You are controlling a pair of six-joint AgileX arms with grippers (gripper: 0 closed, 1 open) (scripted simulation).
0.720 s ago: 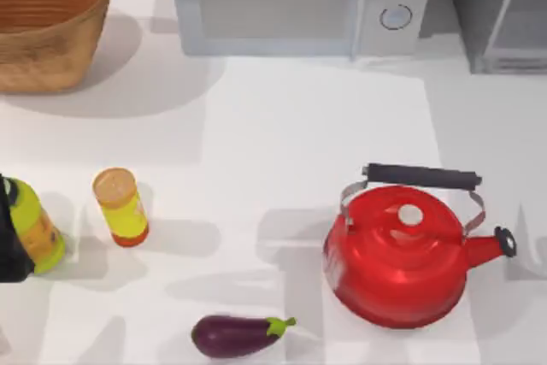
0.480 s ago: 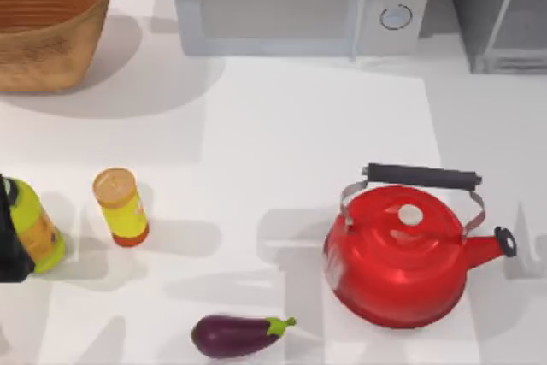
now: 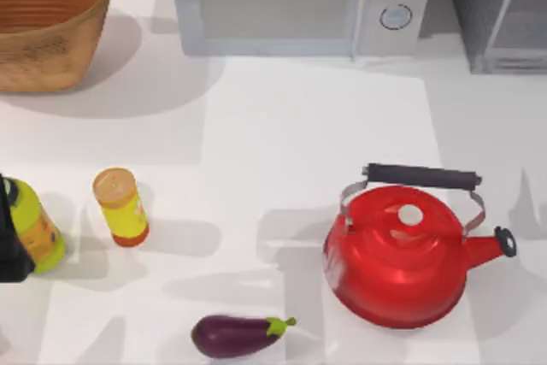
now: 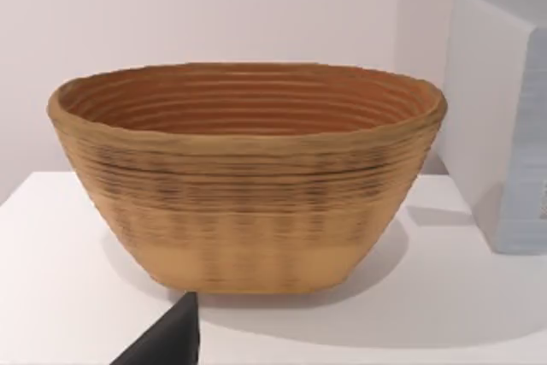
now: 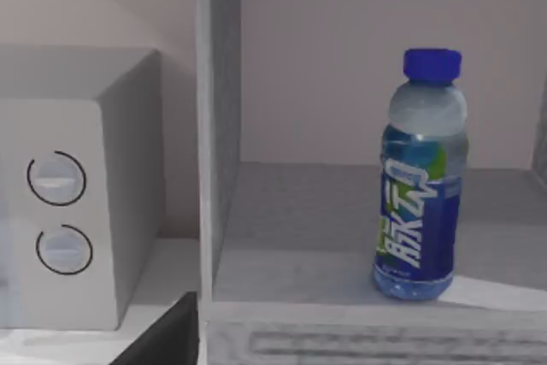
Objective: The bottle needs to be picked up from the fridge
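Observation:
The bottle (image 5: pixel 419 185) has a bright-blue cap and a blue label. In the right wrist view it stands upright on the grey shelf inside the fridge (image 5: pixel 218 168), some way ahead of my right gripper, whose dark edge (image 5: pixel 167 335) shows at the bottom of that view. Seen from the top, the fridge (image 3: pixel 500 14) is a dark-grey box at the table's back right corner. My left arm (image 3: pixel 7 245) is parked at the table's left edge, beside a yellow-green bottle (image 3: pixel 34 224).
A red kettle (image 3: pixel 402 254) stands at the front right. An eggplant (image 3: pixel 239 335) lies at the front. A yellow bottle with an orange lid (image 3: pixel 120 207) stands at the left. A woven basket (image 3: pixel 47 19) and a light-grey microwave (image 3: pixel 299 2) are at the back.
A shadow at the table's right edge has shifted towards the back. The things on the table have not moved.

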